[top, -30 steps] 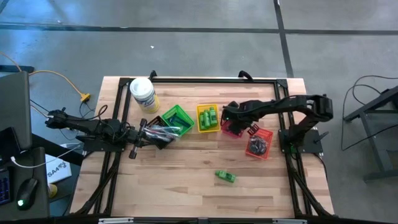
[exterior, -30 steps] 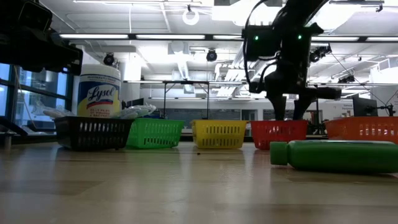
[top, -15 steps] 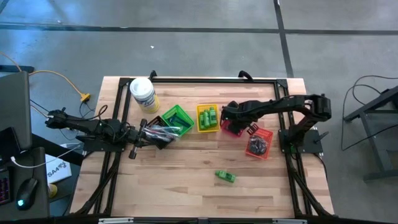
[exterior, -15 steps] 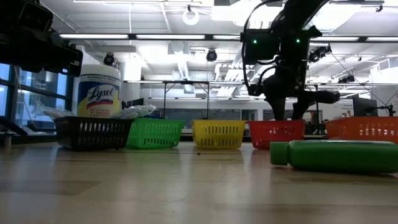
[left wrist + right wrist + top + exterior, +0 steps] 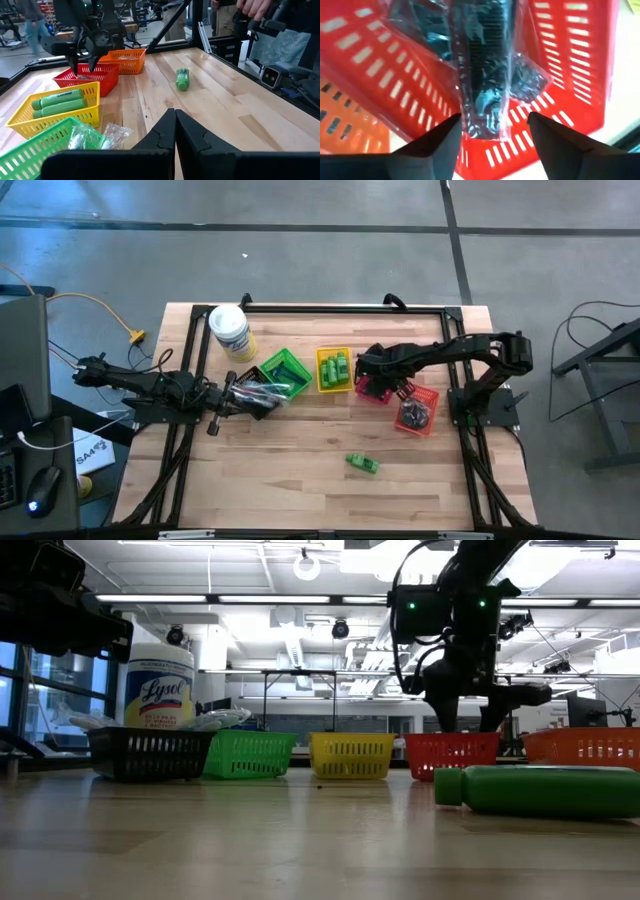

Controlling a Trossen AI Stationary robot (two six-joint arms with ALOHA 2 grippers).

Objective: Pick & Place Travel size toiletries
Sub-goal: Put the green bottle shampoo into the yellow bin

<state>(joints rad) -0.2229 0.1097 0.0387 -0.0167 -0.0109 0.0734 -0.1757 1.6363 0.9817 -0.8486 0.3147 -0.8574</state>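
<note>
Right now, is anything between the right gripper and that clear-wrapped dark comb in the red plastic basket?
Nothing visible. The right gripper hangs open directly over the clear-wrapped dark comb, which lies inside the red plastic basket; only its own clear wrapping covers it.

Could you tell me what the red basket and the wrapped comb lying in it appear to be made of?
The red basket looks like glossy moulded plastic, judging by its even slotted walls. The comb seems to be dark rigid plastic with fine teeth, inside a clear crinkled film wrapper that catches the light.
</note>
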